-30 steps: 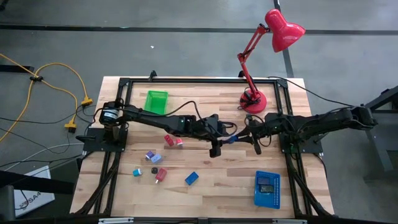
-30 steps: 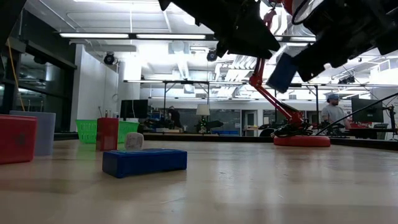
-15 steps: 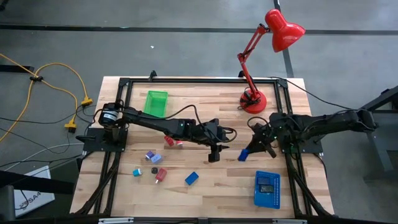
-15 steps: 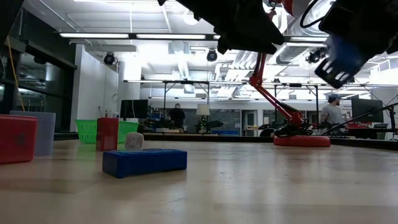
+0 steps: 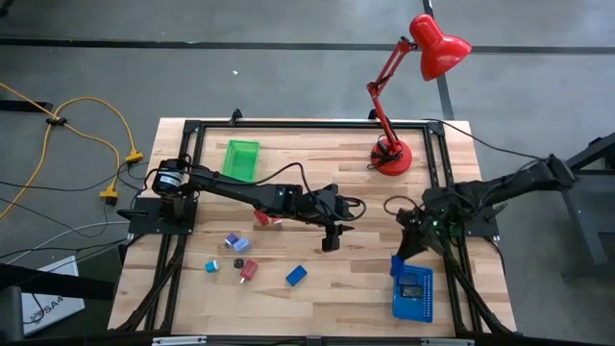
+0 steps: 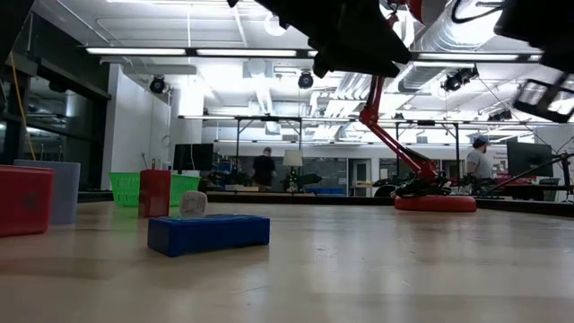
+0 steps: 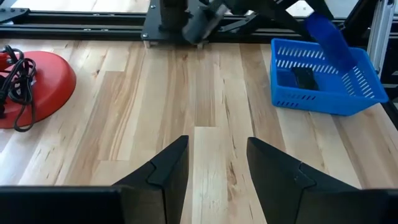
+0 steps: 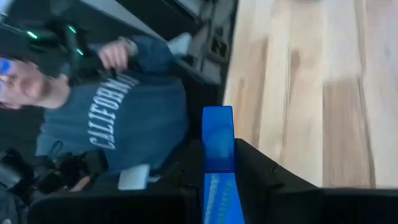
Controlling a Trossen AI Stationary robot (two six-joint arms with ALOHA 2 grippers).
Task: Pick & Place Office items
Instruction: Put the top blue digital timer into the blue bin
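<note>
My right gripper (image 5: 402,256) is shut on a blue block (image 5: 397,262), held above the far corner of the blue perforated tray (image 5: 426,306). In the left wrist view the block (image 7: 326,34) hangs over the tray's far wall (image 7: 323,93). My left gripper (image 5: 332,240) hovers open over bare wood at the table's middle, its fingers (image 7: 169,171) with nothing between them. Loose items lie flat on the near left of the table: a red one (image 5: 269,218), a lilac one (image 5: 232,240), a teal one (image 5: 209,265), a black one (image 5: 238,263), another red one (image 5: 249,271) and a blue one (image 5: 296,276). My right gripper pinches the blue block between its two fingers, one on each broad side (image 8: 217,163). The block's free end (image 8: 217,121) sticks out past the fingertips. The fingers slant down toward the table's near edge. The block is lifted clear, above the blue tray.
A dark item (image 5: 413,286) lies in the blue tray. The green tray (image 5: 241,157) stands at the far left, the red desk lamp's base (image 5: 392,156) at the far right. A person in a dark blue sweatshirt (image 8: 118,118) stands beyond the table's edge.
My right gripper has drawn away from my left gripper at the table's middle and swung toward the right and near edges, rolling as it went. It has carried the blue block clear of the table to above the blue tray.
</note>
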